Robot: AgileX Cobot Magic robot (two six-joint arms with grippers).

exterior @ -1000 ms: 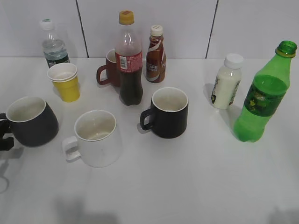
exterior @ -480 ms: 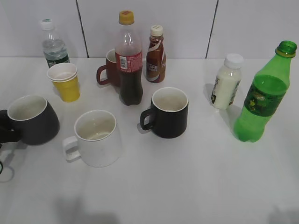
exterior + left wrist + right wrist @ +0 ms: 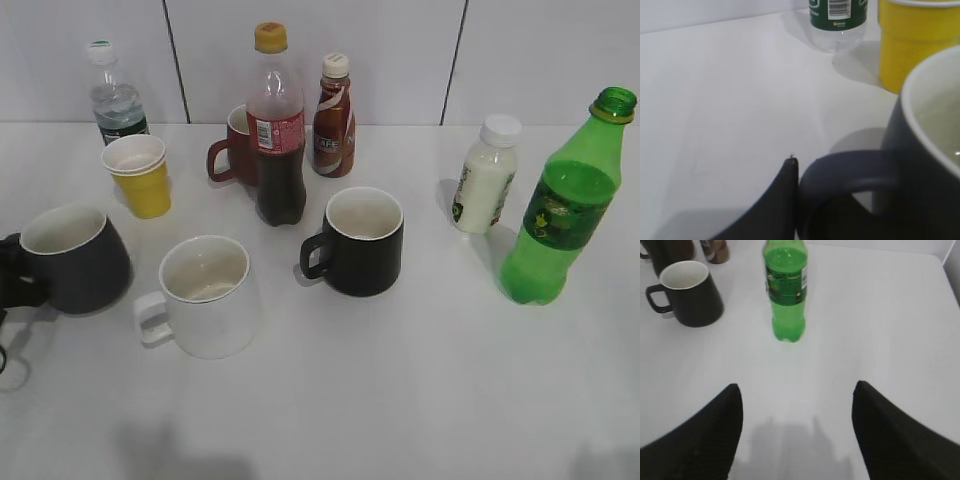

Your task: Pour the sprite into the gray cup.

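Note:
The gray cup [image 3: 80,262] stands at the table's left edge, white inside, its handle to the left. My left gripper [image 3: 12,272] is at that handle. In the left wrist view one dark finger [image 3: 786,200] presses against the handle of the gray cup [image 3: 920,165]; the other finger is hidden. The sprite [image 3: 560,215], a green bottle without a cap, stands upright at the far right. In the right wrist view the sprite [image 3: 786,295] is well ahead of my open, empty right gripper [image 3: 796,395].
A white mug [image 3: 205,295] and a black mug [image 3: 362,240] stand mid-table. Behind them are a cola bottle [image 3: 277,125], a red mug [image 3: 232,150], a brown coffee bottle [image 3: 333,105], a yellow cup [image 3: 140,175], a water bottle [image 3: 115,100] and a white milk bottle [image 3: 487,175].
The gray cup and my left gripper at its handle have shifted slightly to the right. Nothing else has moved.

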